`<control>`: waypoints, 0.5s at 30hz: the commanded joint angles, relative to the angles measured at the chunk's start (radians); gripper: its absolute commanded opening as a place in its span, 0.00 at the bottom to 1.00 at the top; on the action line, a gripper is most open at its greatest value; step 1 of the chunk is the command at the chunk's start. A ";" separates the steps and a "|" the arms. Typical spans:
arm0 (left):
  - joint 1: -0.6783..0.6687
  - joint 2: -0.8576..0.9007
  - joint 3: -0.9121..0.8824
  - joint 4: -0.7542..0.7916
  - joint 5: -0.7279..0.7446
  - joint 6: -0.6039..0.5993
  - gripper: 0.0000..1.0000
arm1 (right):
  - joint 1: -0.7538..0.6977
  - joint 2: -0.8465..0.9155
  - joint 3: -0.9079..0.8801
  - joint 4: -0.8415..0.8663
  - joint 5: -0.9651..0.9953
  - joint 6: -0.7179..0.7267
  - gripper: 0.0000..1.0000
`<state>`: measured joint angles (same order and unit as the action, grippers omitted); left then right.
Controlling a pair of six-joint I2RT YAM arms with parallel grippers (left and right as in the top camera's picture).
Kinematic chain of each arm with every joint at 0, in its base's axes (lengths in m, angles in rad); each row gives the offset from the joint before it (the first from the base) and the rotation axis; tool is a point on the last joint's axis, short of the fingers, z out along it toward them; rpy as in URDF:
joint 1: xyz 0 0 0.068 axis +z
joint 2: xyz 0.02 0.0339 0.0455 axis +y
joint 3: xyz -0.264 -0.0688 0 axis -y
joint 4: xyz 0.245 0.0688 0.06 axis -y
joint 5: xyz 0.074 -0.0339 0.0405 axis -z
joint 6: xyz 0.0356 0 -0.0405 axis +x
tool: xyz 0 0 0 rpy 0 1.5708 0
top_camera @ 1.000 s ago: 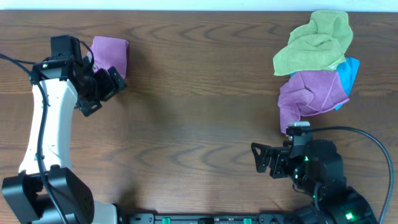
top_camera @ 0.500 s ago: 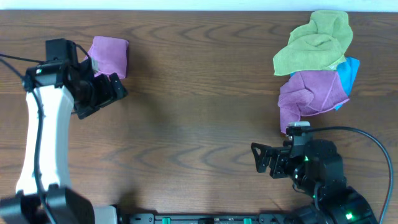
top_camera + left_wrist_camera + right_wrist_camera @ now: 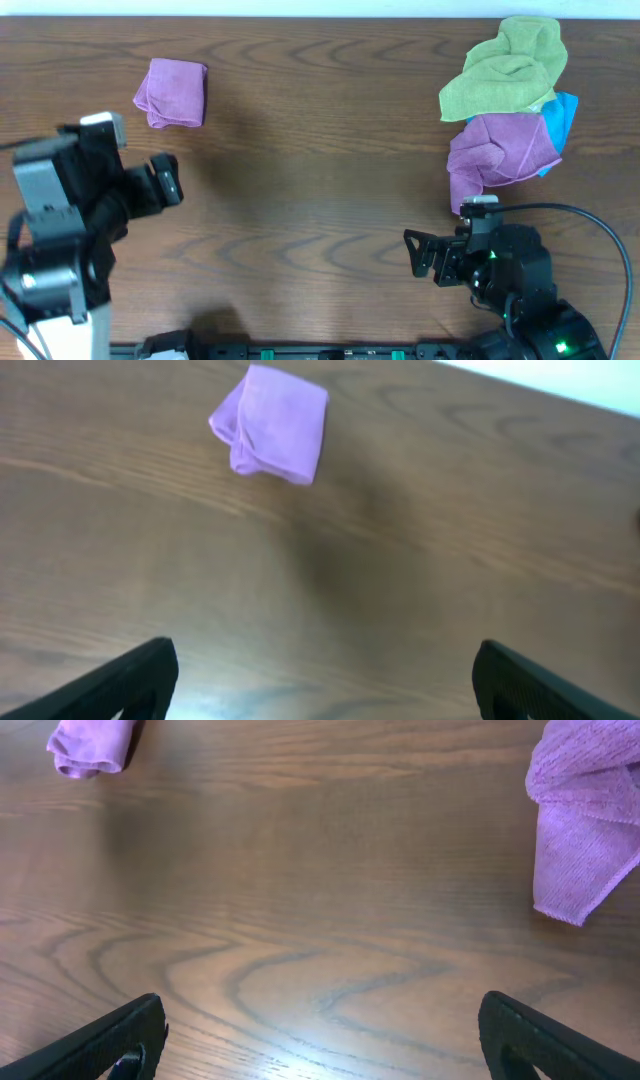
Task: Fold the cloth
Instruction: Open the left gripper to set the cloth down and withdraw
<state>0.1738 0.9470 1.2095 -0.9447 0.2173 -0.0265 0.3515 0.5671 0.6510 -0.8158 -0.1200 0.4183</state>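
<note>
A small folded purple cloth (image 3: 176, 93) lies at the table's far left; it also shows in the left wrist view (image 3: 272, 424) and the right wrist view (image 3: 92, 744). At the far right lies a heap of a green cloth (image 3: 508, 68), a crumpled purple cloth (image 3: 500, 152) and a blue cloth (image 3: 560, 117). The crumpled purple cloth hangs into the right wrist view (image 3: 588, 820). My left gripper (image 3: 165, 180) is open and empty, below the folded cloth and apart from it. My right gripper (image 3: 420, 255) is open and empty near the front, below the heap.
The wooden table (image 3: 320, 180) runs the full width. A pale wall edge shows at the back. A black cable (image 3: 590, 215) loops from the right arm near the front right.
My left arm has pulled back from the folded purple cloth toward the front left. The cloth stays on the table. The right arm has not moved.
</note>
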 commanded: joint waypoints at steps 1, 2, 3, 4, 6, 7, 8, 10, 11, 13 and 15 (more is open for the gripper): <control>0.000 -0.105 -0.135 0.067 -0.014 0.023 0.95 | -0.006 -0.004 -0.006 -0.001 -0.003 0.015 0.99; 0.000 -0.164 -0.211 0.110 -0.014 0.023 0.95 | -0.006 -0.004 -0.006 0.000 -0.003 0.015 0.99; 0.000 -0.203 -0.259 0.134 -0.015 0.023 0.95 | -0.006 -0.004 -0.006 -0.001 -0.003 0.015 0.99; 0.000 -0.236 -0.299 0.153 -0.015 0.023 0.95 | -0.006 -0.004 -0.006 -0.001 -0.003 0.015 0.99; -0.010 -0.331 -0.409 0.192 -0.019 0.024 0.95 | -0.006 -0.004 -0.006 -0.001 -0.003 0.015 0.99; -0.018 -0.376 -0.458 0.203 -0.029 0.024 0.95 | -0.006 -0.004 -0.006 0.000 -0.003 0.015 0.99; -0.029 -0.415 -0.503 0.213 -0.041 0.023 0.95 | -0.006 -0.004 -0.006 0.000 -0.003 0.015 0.99; -0.059 -0.492 -0.587 0.234 -0.069 0.023 0.95 | -0.006 -0.004 -0.006 -0.001 -0.003 0.015 0.99; -0.077 -0.533 -0.629 0.243 -0.083 0.023 0.95 | -0.006 -0.004 -0.006 -0.001 -0.003 0.015 0.99; -0.105 -0.590 -0.681 0.244 -0.106 0.024 0.95 | -0.006 -0.004 -0.006 -0.001 -0.003 0.015 0.99; -0.130 -0.651 -0.735 0.244 -0.135 0.023 0.95 | -0.006 -0.004 -0.006 -0.001 -0.003 0.015 0.99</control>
<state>0.0658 0.3470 0.5133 -0.7052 0.1371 -0.0204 0.3515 0.5671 0.6483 -0.8169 -0.1223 0.4183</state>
